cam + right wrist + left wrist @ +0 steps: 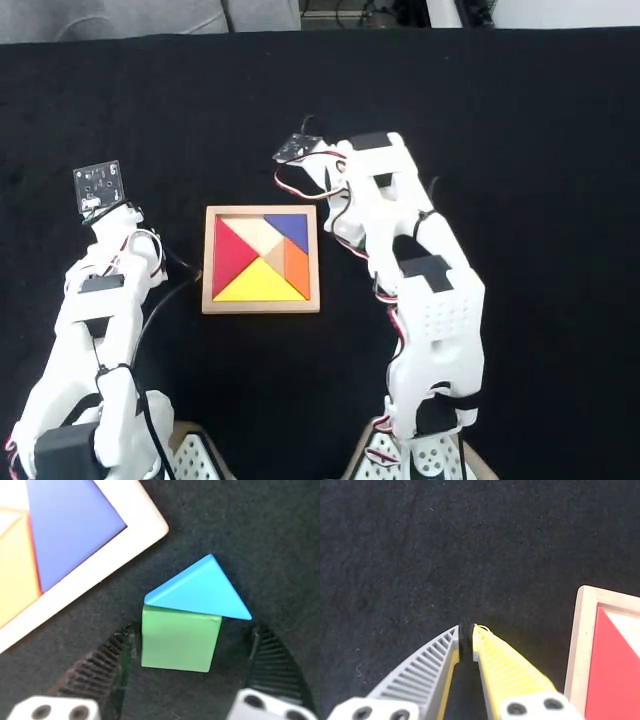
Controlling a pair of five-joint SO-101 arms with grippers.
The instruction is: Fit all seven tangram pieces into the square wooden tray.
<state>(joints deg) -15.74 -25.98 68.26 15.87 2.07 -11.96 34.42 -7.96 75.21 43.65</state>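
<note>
1. My left claw [467, 629]: jaws pressed together, nothing between them. It hangs over the bare black desk [520, 110], just beside the outer edge of the tray [260, 308], on the side where the red triangle [232, 262] lies.
2. My right claw [192, 630]: spread wide, gripping nothing. The green square [179, 645] sits between the fingers. One finger is just beside its edge, the other stands apart from it.
3. The light blue triangle [200, 590] touches the green square along the edge away from the claw. Both lie on the desk outside the tray, near the corner that holds the dark blue triangle [290, 228].
4. The tray is on the desk between my two arms. Seated in it with the red and dark blue triangles: yellow triangle [260, 284], orange piece [297, 267].
5. There is a small tan patch at the tray's centre. I cannot tell whether it is a piece or bare wood.
</note>
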